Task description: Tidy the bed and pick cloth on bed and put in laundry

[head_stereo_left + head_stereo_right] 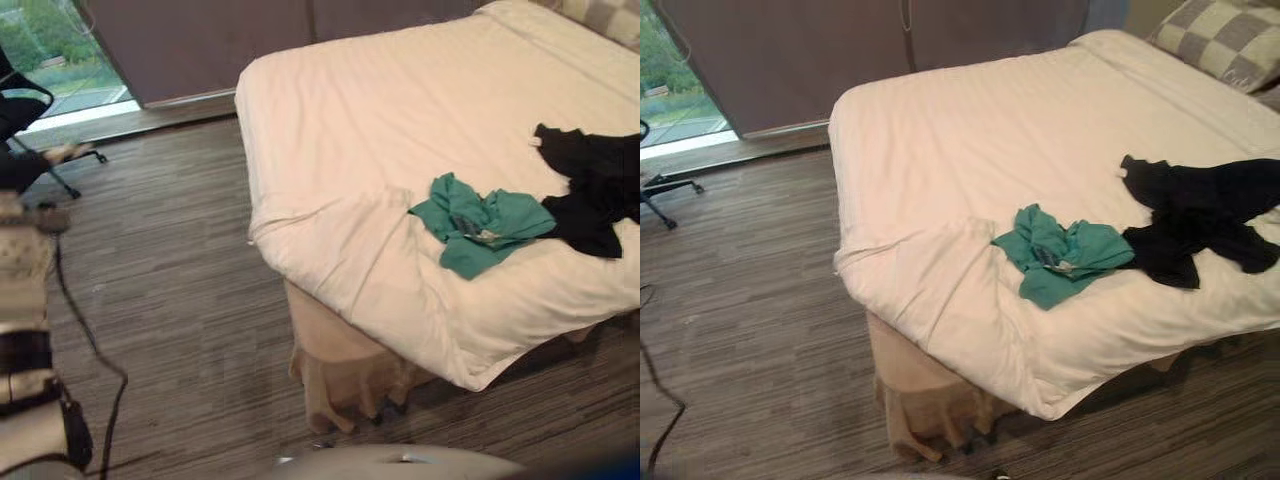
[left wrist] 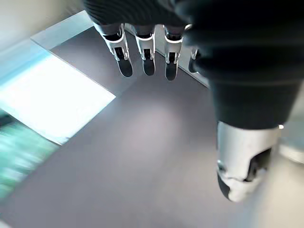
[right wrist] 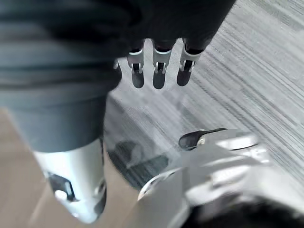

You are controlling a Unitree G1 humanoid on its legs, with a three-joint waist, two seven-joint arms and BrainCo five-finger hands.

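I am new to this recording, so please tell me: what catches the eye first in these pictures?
The white bed stands out most, with a crumpled green cloth near its front edge. A black cloth lies spread right beside it, further to the right. The left hand and the right hand are open and hold nothing.

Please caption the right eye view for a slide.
Green cloth and black cloth lie crumpled on the white bed.

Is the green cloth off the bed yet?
No, the green cloth lies crumpled on the bed, beside the black cloth.
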